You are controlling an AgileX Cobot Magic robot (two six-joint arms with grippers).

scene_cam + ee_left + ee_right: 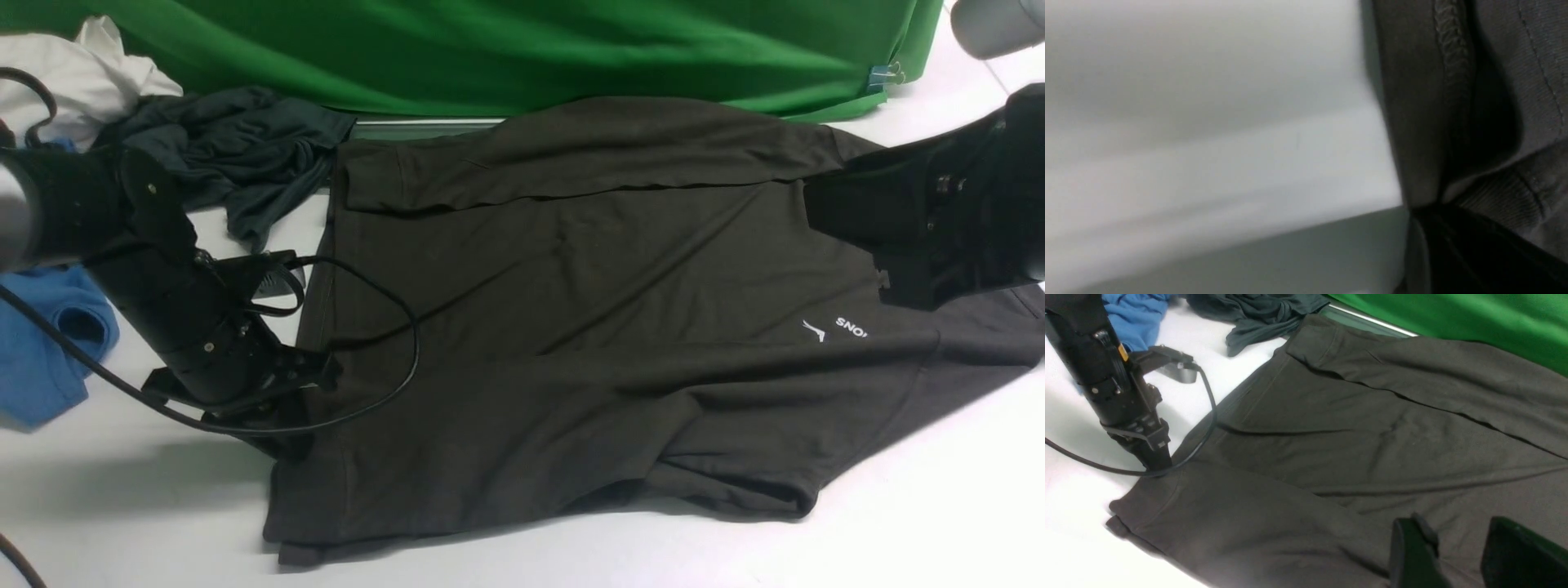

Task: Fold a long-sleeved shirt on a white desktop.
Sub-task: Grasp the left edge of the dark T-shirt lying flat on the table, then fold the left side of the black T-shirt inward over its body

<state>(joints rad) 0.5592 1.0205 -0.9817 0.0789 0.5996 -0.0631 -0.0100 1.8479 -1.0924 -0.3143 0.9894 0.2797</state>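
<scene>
The long-sleeved shirt (571, 310) lies spread on the white counter (122, 506), with its far sleeve folded across the body. The left pincer (286, 437) is clenched on the hem edge. The right pincer (1455, 535) is released, over the collar end.

Risks, we judge:
- A thin pinch may catch one layer only and slip.
- The cable (408, 343) draped on the cloth may drag it.

Only the left wrist view shows hem stitching gathered into the jaws. Only the front view shows the logo (833, 328).

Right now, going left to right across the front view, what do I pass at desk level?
blue shirt → left gripper → long-sleeved shirt → right gripper, which is over the right end of that garment.
</scene>
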